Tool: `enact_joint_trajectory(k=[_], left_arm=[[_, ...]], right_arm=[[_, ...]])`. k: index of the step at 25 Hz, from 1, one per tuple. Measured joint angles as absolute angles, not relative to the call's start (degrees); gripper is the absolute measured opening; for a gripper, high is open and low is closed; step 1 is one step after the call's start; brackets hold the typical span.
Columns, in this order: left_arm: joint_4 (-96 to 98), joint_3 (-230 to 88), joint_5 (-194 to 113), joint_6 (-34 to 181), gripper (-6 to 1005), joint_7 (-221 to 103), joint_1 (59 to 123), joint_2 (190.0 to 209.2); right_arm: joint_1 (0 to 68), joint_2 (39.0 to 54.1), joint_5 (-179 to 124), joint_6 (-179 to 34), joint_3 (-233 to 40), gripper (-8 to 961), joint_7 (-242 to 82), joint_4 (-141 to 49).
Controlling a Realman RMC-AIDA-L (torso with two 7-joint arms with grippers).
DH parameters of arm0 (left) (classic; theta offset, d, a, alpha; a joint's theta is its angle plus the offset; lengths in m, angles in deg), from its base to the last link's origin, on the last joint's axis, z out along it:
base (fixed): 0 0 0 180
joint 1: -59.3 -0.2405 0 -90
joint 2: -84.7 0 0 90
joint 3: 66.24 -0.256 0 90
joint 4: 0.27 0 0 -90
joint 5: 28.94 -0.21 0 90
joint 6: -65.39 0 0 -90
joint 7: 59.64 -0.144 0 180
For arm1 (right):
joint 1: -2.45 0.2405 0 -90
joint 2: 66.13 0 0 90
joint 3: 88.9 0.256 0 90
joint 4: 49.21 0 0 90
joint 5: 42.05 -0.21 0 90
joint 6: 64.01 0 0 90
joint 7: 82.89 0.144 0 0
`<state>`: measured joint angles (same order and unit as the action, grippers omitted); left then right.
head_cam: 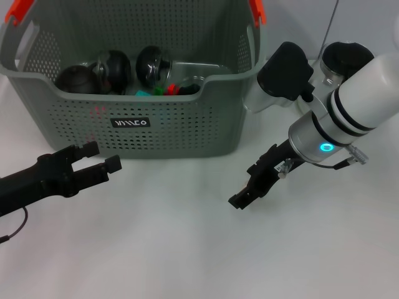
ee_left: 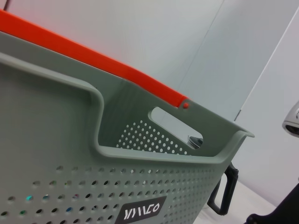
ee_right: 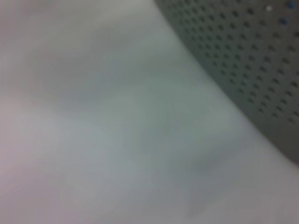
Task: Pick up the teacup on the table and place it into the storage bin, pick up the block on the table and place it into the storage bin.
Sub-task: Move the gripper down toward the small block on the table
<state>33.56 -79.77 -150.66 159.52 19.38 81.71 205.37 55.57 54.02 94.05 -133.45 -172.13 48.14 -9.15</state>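
The storage bin (head_cam: 181,134), grey and perforated with orange handle ends, stands at the back of the white table. Its front wall and label fill the left wrist view (ee_left: 145,212). Its wall also shows in the right wrist view (ee_right: 243,60). Inside lie dark round items (head_cam: 112,68) and small green and red pieces (head_cam: 159,90). I cannot pick out the teacup or the block among them, and neither shows on the table. My left gripper (head_cam: 103,156) hangs open and holds nothing, just in front of the bin's left front. My right gripper (head_cam: 245,185) is open and holds nothing, low over the table beside the bin's right front corner.
The bulky white right arm (head_cam: 349,112) reaches in from the right, close to the bin's right side. A black loop-shaped part (ee_left: 224,191) shows beyond the bin's corner. Bare white table (head_cam: 187,249) spreads in front of both grippers.
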Motion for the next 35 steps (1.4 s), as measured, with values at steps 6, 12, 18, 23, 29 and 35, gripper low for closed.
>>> enact_joint_trajectory(k=[6,12,18,23,29,35], left_arm=[[33.56,-79.78,-150.66,159.53,848,19.38,81.83,205.48],[33.56,-79.77,-150.66,159.51,849,19.22,81.5,205.46],[33.56,-79.77,-150.66,159.4,849,19.16,81.28,205.45],[33.56,-79.77,-150.66,159.34,849,19.19,81.47,205.45],[33.56,-79.77,-150.66,159.33,849,19.21,81.51,205.45],[33.56,-79.77,-150.66,159.34,849,19.23,81.29,205.45]], right_arm=[[55.71,54.46,93.8,-130.72,-172.82,909,47.47,-9.84],[55.49,54.69,91.16,-127.26,-174.85,909,45.2,-11.89],[55.99,54.71,89.77,-127.54,-175.96,908,44.18,-13.56],[55.99,54.41,89.75,-131.12,-175.94,909,44.59,-13.55],[55.97,54.16,90.04,-135.87,-175.26,909,44.86,-13.02],[55.74,54.06,90.87,-139.45,-175.21,908,45.13,-11.76]])
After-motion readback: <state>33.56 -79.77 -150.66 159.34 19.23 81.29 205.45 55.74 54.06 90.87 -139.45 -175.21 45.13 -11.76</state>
